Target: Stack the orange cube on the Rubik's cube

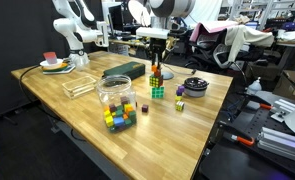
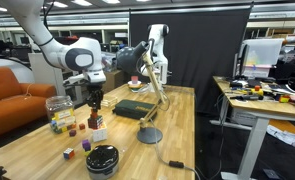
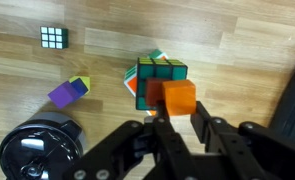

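Note:
In the wrist view the small plain orange cube (image 3: 177, 96) sits between the two black fingers of my gripper (image 3: 177, 112), which is shut on it. Right behind and under it lies the Rubik's cube (image 3: 152, 74), tilted, showing green, dark and orange squares. In an exterior view the gripper (image 1: 156, 60) hangs straight down over the table's far middle, with the orange cube (image 1: 156, 72) just above the Rubik's cube (image 1: 157, 91). I cannot tell whether they touch. In the other exterior view the gripper (image 2: 95, 101) is at the left over the Rubik's cube (image 2: 98, 131).
A purple and yellow block (image 3: 69, 90) and a small dark puzzle cube (image 3: 54, 37) lie to the left, and a black round object (image 3: 32, 150) is nearby. A clear jar of coloured blocks (image 1: 115, 100), a pale wooden crate and a dark box (image 1: 122, 70) stand on the wooden table (image 1: 77, 115).

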Controlling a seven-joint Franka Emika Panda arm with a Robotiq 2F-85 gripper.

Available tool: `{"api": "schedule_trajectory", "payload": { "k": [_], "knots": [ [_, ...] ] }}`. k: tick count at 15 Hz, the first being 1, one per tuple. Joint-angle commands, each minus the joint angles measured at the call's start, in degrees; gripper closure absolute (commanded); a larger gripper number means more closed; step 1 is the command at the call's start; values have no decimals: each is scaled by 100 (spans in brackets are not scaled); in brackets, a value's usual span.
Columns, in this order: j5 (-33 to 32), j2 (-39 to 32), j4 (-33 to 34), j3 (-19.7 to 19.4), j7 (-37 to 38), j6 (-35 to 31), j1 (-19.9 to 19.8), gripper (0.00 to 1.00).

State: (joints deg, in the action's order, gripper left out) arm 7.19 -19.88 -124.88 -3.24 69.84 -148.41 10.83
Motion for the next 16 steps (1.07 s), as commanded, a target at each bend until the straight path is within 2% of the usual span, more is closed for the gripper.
{"api": "schedule_trajectory", "payload": {
  "k": [1,16],
  "knots": [
    [5,165,-172,58,54,-70,-69,93],
    [25,282,-330,69,44,-75,-91,93]
  ]
}}
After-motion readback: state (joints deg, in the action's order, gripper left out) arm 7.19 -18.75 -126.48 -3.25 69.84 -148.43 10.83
